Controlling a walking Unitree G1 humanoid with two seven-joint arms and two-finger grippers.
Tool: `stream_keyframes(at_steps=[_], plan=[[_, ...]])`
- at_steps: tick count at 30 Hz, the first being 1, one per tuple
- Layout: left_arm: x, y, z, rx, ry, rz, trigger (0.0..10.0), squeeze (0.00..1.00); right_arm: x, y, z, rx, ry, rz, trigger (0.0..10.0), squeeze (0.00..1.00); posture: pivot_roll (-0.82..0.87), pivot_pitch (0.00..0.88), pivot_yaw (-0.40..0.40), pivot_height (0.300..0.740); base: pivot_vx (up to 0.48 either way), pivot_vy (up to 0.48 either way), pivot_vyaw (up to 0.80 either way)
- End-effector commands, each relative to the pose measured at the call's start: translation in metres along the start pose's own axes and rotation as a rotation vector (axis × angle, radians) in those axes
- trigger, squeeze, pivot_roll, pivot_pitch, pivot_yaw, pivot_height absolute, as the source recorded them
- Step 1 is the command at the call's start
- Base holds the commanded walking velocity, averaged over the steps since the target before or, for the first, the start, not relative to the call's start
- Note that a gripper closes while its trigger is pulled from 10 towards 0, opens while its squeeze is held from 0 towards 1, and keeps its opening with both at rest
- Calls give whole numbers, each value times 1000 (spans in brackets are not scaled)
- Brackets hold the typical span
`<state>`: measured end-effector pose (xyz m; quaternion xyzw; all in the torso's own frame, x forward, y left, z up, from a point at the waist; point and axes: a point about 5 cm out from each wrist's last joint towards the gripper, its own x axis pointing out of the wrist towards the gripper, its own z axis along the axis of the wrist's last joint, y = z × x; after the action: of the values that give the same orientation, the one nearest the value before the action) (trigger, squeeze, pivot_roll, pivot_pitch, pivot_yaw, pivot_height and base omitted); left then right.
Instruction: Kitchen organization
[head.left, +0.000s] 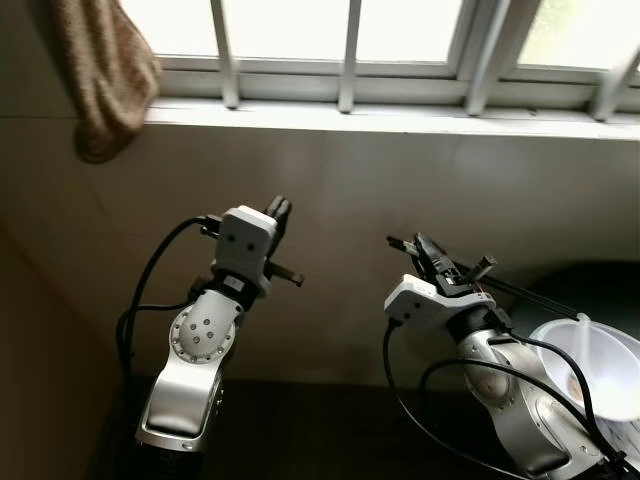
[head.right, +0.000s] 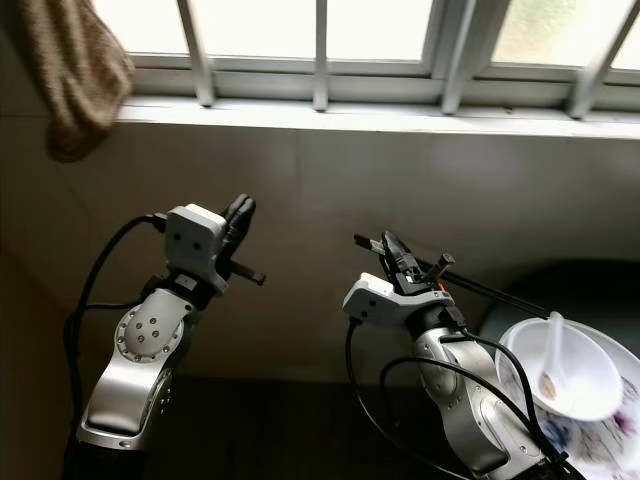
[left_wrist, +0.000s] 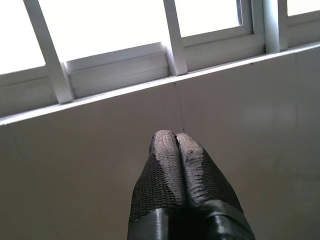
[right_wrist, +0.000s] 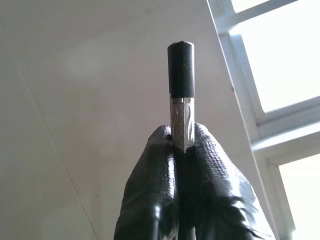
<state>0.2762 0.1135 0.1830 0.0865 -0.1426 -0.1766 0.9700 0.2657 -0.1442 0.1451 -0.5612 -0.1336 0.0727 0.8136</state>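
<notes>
We face a pale tiled wall (head.left: 400, 190) beneath a barred window (head.left: 350, 45), whose white sill (head.left: 400, 118) runs the full width of the view. Daylight through the panes is strong, and the wall below sits in soft shade. A brown towel (head.left: 105, 75) hangs at the upper left, beside the window frame. The surface at the bottom of the head views is dark, and we cannot tell its material.

Our left pincer (head.right: 238, 215) is raised in front of the wall, its fingers pressed together with nothing between them; the wrist view confirms the two textured pads (left_wrist: 162, 170) meet. Our right pincer (head.left: 428, 250) is also lifted before the wall and is clenched on a pair of chopsticks (right_wrist: 181, 100), a patterned metal shaft with a black end piece standing up between the fingers.

At the lower right, near the right arm, a white bowl (head.right: 585, 385) rests on a patterned plate (head.right: 605, 445). A white spoon (head.right: 550, 360) lies in the bowl, its handle leaning on the rim.
</notes>
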Motion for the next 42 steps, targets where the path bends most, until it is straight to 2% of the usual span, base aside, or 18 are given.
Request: stream_keyframes(at_steps=[1,11,12,17,18,19,20,25,42], plan=[[1,-1,0,-6,1,-6,10000,0,0,-2,5,13,-14,-9,0,0,75,0,-38,740,0,0,800],[2,1,0,4,2,-2,10000,0,0,3,10,201,26,-12,0,0,79,0,-36,740,0,0,800],[2,2,0,5,3,0,10000,0,0,4,10,225,36,-12,784,0,81,0,-36,740,0,311,800],[3,3,0,11,7,2,10000,0,0,3,9,260,48,-18,1412,0,80,0,-35,740,0,459,800],[3,3,0,13,5,0,10000,0,0,3,9,263,48,-18,3333,0,80,0,-35,740,0,480,800],[3,3,0,13,3,-1,10000,0,0,3,9,265,48,-17,3333,0,80,0,-35,740,0,480,800],[3,3,0,13,1,0,10000,0,0,3,9,280,53,-16,10000,0,79,0,-32,740,0,0,800],[3,3,1,28,-5,-8,10000,0,0,3,9,334,81,-22,10000,0,79,0,-30,740,0,0,800],[4,3,1,24,-3,-10,10000,0,0,3,9,323,77,-23,10000,0,77,0,-30,740,0,0,800]])
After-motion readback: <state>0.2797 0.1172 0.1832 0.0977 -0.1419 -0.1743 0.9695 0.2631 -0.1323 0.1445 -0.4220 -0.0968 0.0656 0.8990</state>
